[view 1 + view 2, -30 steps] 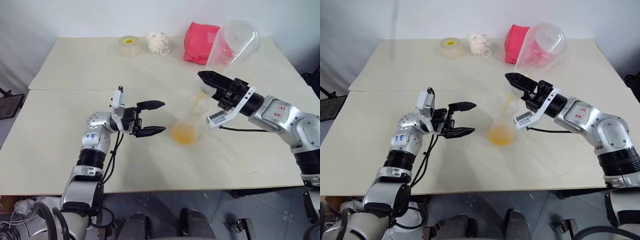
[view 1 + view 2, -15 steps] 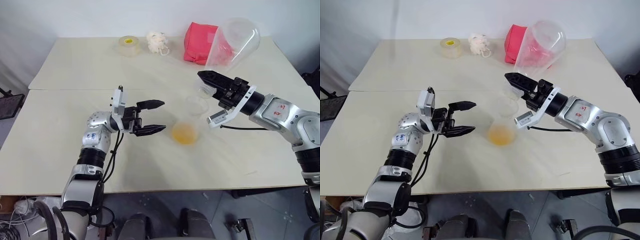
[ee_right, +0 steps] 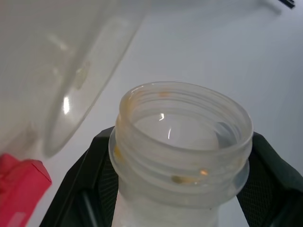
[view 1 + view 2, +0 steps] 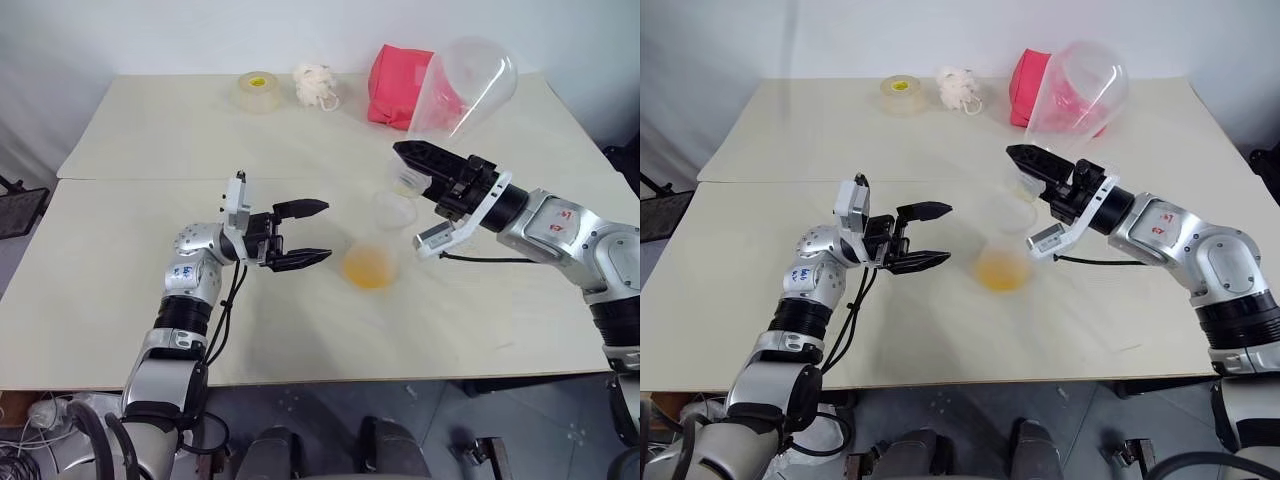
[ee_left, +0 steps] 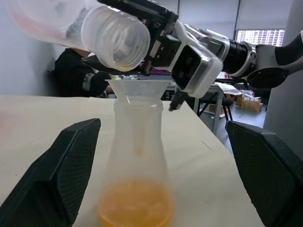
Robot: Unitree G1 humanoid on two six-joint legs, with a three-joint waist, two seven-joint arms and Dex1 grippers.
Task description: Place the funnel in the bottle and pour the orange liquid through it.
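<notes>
With the pour looking basically done, the orange liquid (image 4: 369, 267) is seen pooled in the clear flask-shaped bottle (image 5: 136, 179), centre frame on the pale desk (image 4: 150, 140). The small see-through funnel (image 5: 138, 90) is seated upright in its neck. The right fingers (image 4: 412, 158) are clenched on a tipped, near-empty clear container (image 4: 462, 90) just above; the left fingers (image 4: 318, 232), spread wide and empty, are parked just left of the bottle.

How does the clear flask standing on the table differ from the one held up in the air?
The standing flask is upright; the held flask is tipped, mouth down above it. The standing flask has orange liquid in its base; the held flask looks almost empty. The standing flask carries a funnel in its neck; the held flask's neck sits in the right pincer. Both are clear and cone-shaped.
</notes>
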